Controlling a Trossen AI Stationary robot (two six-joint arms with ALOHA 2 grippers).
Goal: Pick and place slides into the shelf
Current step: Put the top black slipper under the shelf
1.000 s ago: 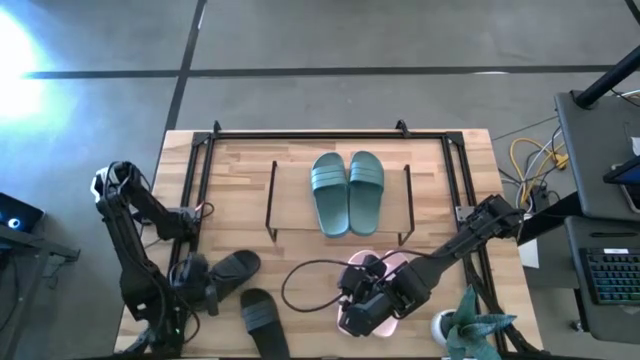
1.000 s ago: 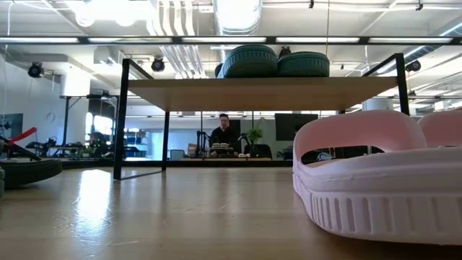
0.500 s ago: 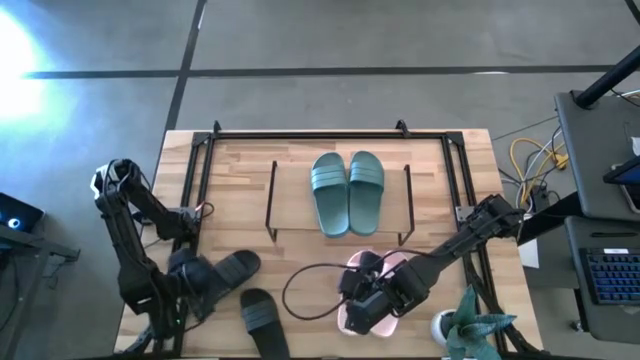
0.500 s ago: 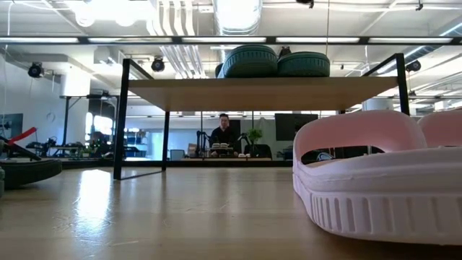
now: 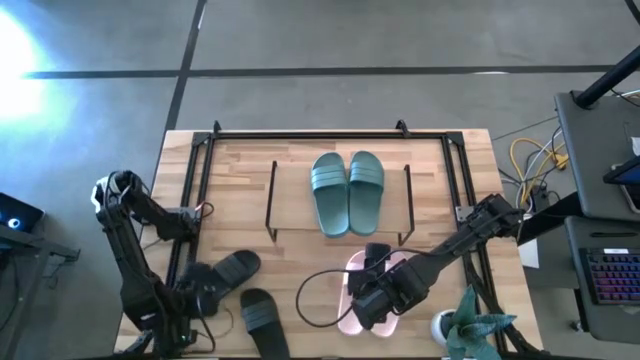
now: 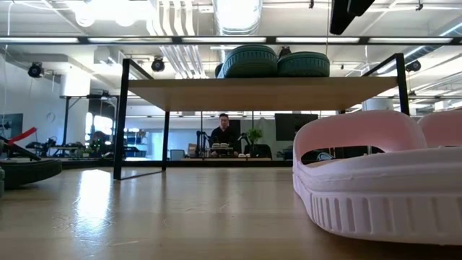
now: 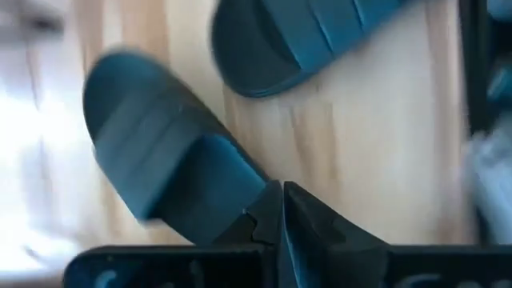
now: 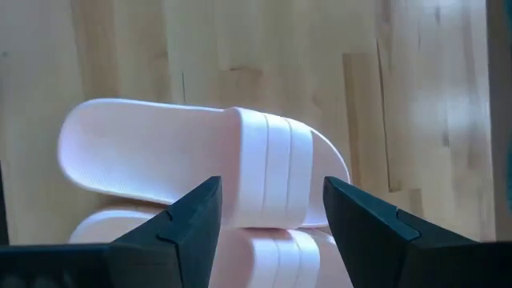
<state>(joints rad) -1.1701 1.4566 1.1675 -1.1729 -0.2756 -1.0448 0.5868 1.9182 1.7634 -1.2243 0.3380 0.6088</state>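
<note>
Slides-wise, nothing has shifted on the table over the last second, only the arms have. The right gripper has slid a bit toward the right and now sits over the pink pair near the front edge, and a dark piece of that arm has popped into the top of the low view. The left gripper has pulled back toward the near-left corner, ending just beside the upper black slide.

Orientation: the teal pair lies side by side on the shelf, long axes running near-to-far. In the low view they sit on top of the wood board. The pink ones also run roughly near-to-far, straps across the width. The upper black slide lies on a diagonal running near-left to far-right; the other black slide sits nearer the front edge, angled the other way, running far-left to near-right.

Arm pose: the right arm reaches in from the far-right side diagonally toward the front middle, wrist bent down, fingers half open with the strap of one pink slide showing between them and nothing gripped. The left arm is folded up at the near-left corner, its fingers pinched fully together, empty, with both black slides ahead of them.
</note>
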